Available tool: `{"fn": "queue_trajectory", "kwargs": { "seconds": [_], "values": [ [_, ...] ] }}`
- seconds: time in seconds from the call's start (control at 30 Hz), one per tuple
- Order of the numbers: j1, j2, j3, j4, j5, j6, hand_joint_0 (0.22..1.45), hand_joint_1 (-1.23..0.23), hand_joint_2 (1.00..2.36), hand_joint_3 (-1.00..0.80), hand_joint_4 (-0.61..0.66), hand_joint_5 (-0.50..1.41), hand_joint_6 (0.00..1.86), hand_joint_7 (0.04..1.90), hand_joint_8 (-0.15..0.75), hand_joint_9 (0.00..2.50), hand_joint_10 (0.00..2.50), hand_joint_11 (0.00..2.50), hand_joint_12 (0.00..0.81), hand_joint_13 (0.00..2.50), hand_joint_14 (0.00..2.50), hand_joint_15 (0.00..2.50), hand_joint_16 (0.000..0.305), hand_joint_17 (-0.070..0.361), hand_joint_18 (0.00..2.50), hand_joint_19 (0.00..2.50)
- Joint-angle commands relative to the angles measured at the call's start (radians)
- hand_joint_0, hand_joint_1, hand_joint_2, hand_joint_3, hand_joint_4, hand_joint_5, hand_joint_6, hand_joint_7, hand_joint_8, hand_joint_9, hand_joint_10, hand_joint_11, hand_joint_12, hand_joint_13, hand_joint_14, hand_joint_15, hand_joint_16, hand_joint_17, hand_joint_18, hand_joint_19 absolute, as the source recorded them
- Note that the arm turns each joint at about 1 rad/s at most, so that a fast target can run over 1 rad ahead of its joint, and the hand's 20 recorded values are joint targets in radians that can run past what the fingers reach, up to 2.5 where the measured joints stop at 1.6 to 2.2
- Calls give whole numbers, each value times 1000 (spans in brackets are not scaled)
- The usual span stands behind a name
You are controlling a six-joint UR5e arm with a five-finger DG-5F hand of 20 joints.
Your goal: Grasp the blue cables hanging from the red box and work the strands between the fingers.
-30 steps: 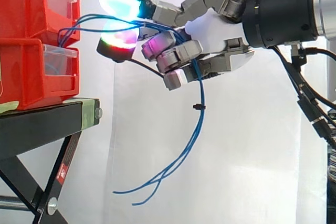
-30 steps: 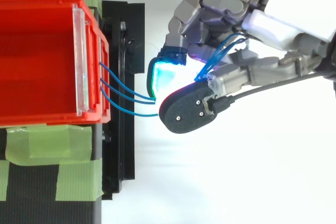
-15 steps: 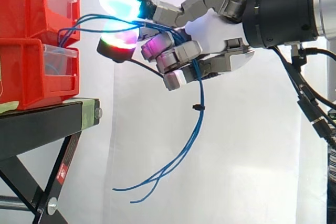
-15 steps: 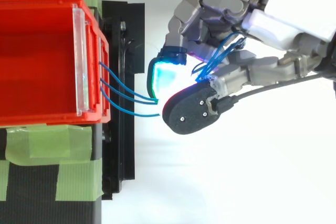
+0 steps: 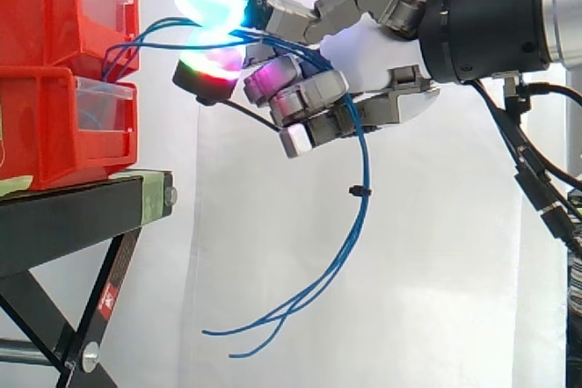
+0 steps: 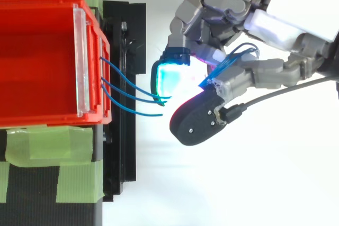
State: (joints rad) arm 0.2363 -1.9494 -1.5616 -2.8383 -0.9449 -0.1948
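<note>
Blue, thin cable strands (image 5: 365, 174) stretch sideways from the red plastic box (image 5: 45, 15) into your robot's hand (image 5: 373, 61), whose fingers curl around them; the loose ends trail below the palm.

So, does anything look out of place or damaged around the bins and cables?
Nothing stands out. The blue cables run from the red bins into the hand, whose fingers curl round them, and their loose ends hang free below.
</note>
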Motion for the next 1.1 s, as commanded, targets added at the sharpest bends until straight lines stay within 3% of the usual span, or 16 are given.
{"fn": "queue_trajectory", "kwargs": {
  "seconds": [0.0,0.17,0.37,0.53,0.6,0.87,1.07],
  "values": [
    [0,0,0,0,0,0,921,-866,1000,-1000,86,-246,1442,692,321,262,2500,1345,389,752,2500,1345,51,114,1121,1165],
    [0,0,2,0,0,0,1010,-793,1014,-643,65,-219,1484,670,310,297,2500,1273,381,788,2500,1303,49,110,1146,1195],
    [0,0,0,0,0,0,936,-710,1012,-689,56,-160,1479,684,311,388,2500,1358,383,820,2500,1323,48,109,1144,1117],
    [0,1,0,-1,0,0,915,-655,1013,-625,73,-136,1496,692,322,426,2500,1418,394,857,2500,1315,49,109,1159,1137],
    [0,0,0,-1,0,0,884,-629,1011,-693,81,-130,1489,702,325,437,2500,1458,400,860,2500,1355,49,110,1165,1138],
    [0,1,0,0,0,0,825,-641,1008,-786,86,-129,1473,720,343,460,2500,1670,406,890,2500,1326,51,114,1197,1137],
    [0,0,0,0,0,0,790,-650,1006,-836,85,-136,1421,721,343,505,2500,1651,403,906,2500,1292,52,116,1212,1099]
  ]
}}
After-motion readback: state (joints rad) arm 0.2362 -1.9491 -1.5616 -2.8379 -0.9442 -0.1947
